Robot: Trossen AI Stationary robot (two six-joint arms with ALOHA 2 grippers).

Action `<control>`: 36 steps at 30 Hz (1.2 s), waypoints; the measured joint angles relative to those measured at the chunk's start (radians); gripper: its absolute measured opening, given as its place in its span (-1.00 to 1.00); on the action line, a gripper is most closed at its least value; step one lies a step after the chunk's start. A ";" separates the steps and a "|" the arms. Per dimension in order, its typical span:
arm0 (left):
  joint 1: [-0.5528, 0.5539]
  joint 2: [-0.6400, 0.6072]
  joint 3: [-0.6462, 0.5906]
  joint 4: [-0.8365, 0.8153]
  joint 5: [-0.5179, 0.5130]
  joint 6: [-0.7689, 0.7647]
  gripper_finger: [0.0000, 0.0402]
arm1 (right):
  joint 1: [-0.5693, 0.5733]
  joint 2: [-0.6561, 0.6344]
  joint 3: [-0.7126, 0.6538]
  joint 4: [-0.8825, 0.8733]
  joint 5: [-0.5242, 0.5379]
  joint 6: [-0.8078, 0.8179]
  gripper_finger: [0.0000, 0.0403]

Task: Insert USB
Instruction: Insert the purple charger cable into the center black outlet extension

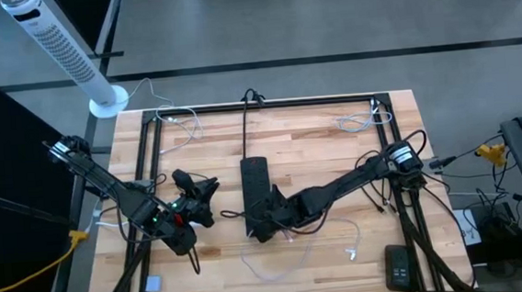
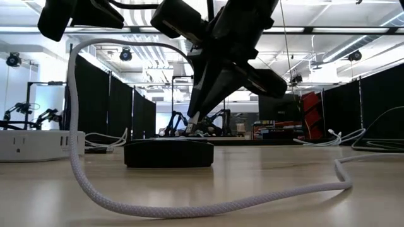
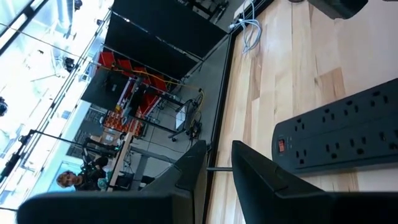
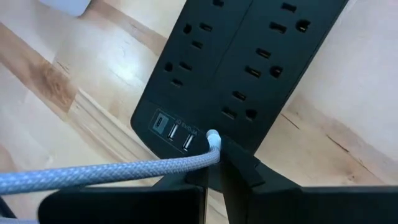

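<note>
A black power strip lies on the wooden table, running from far to near, with its USB ports at the near end. My right gripper is over that end, shut on the plug end of a white braided USB cable. The low view shows this gripper slanting down above the strip. The rest of the cable lies in loops on the table nearer me. My left gripper hovers open to the left of the strip and holds nothing. My right gripper pinches the white cable's plug end between its two fingers, slanting down from above and from the table's right. The plug's tip sits at the strip's top face, just beside the USB ports; whether it is in a port I cannot tell. The cable trails away slack.
The strip's black cord runs to the far edge. White cable bundles lie at the far corners. A black device sits near the right near corner. A white tower fan stands beyond the far left corner.
</note>
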 joint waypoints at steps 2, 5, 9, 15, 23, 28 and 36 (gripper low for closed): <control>0.000 0.000 0.000 0.000 0.000 -0.001 -0.69 | 0.002 0.000 0.000 0.002 0.005 -0.013 -0.95; 0.000 0.000 0.000 0.000 0.000 -0.010 -0.69 | 0.002 -0.002 0.000 0.021 0.001 -0.202 -0.95; 0.000 0.000 0.000 0.000 0.000 -0.012 -0.69 | 0.004 -0.027 0.000 0.032 -0.024 -0.636 -0.95; 0.000 0.000 0.000 -0.028 0.027 -0.056 -0.69 | 0.008 -0.061 0.000 0.012 -0.170 -1.434 -0.95; 0.000 0.001 0.000 -0.027 0.028 -0.112 -0.69 | -0.003 -0.062 0.000 0.021 -0.225 -2.046 -0.95; 0.000 0.001 0.000 -0.020 0.060 -0.139 -0.69 | -0.010 -0.062 0.000 0.015 -0.224 -2.262 -0.95; 0.000 0.001 0.000 0.040 0.063 -0.170 -0.69 | -0.025 -0.061 0.000 -0.011 -0.238 -2.501 -0.95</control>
